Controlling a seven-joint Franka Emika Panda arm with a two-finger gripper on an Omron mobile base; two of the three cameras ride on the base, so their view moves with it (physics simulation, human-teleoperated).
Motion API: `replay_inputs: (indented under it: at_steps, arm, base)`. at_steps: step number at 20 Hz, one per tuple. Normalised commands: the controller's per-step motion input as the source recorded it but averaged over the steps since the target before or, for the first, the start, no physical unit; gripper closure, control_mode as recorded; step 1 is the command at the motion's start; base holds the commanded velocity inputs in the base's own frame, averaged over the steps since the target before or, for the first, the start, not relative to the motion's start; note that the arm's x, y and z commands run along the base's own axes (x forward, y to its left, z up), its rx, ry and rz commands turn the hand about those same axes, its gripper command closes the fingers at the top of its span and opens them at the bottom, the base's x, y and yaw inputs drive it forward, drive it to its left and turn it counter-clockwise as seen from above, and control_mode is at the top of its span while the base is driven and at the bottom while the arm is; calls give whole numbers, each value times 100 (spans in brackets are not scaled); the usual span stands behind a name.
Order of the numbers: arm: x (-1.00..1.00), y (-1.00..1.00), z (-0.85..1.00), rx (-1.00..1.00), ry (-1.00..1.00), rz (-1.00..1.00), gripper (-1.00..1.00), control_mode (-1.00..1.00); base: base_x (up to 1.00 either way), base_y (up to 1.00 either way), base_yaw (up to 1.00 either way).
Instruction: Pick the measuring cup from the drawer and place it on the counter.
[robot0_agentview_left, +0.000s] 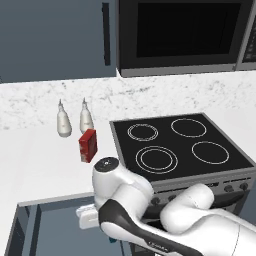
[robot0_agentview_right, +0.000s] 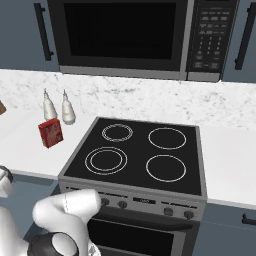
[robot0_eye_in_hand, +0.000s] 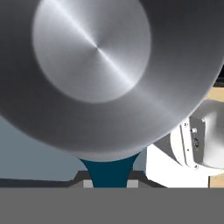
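1. The measuring cup (robot0_eye_in_hand: 96, 74) takes up most of the hand view, seen from very close: a round brushed-metal bowl whose flat circular face sits in the upper centre of the frame.
2. Its teal-blue handle (robot0_eye_in_hand: 109, 170) runs down from the bowl's lower edge to the bottom centre of the hand view, where it passes between the two small dark tips of the gripper (robot0_eye_in_hand: 108, 183).
3. The jaws appear clenched on that handle (the tips sit just beside it on either side, though the contact itself is too cramped to see clearly).
4. In the left base view the drawer (robot0_agentview_left: 30, 225) stands pulled out at the lower left of the frame, its blue-grey inside showing below the bench edge.
5. The white arm bends down over the drawer at the bottom centre of that view, and it hides the cup there.
6. On the bench (robot0_agentview_left: 35, 160), at the left of the frame, stand two white shakers (robot0_agentview_left: 64, 122) side by side, with a red box (robot0_agentview_left: 88, 145) just in front of them.
7. The black stove top (robot0_agentview_left: 180, 145) lies to the right of the box, and a microwave (robot0_agentview_right: 120, 37) hangs above it.
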Motion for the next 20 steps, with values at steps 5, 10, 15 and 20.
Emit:
replay_inputs:
  at_steps: [5, 10, 15, 20]
  arm:
    - [75, -78, 65, 5, 0, -8, 100, -100]
    - [76, -56, 35, 1, 10, -13, 100, -100]
    - [71, -37, 7, 0, 7, -7, 100, -100]
    - [75, -14, -3, 0, 1, -1, 100, -100]
  base:
    - [0, 0, 0]
    - [0, 0, 0]
    - [0, 0, 0]
    - [0, 0, 0]
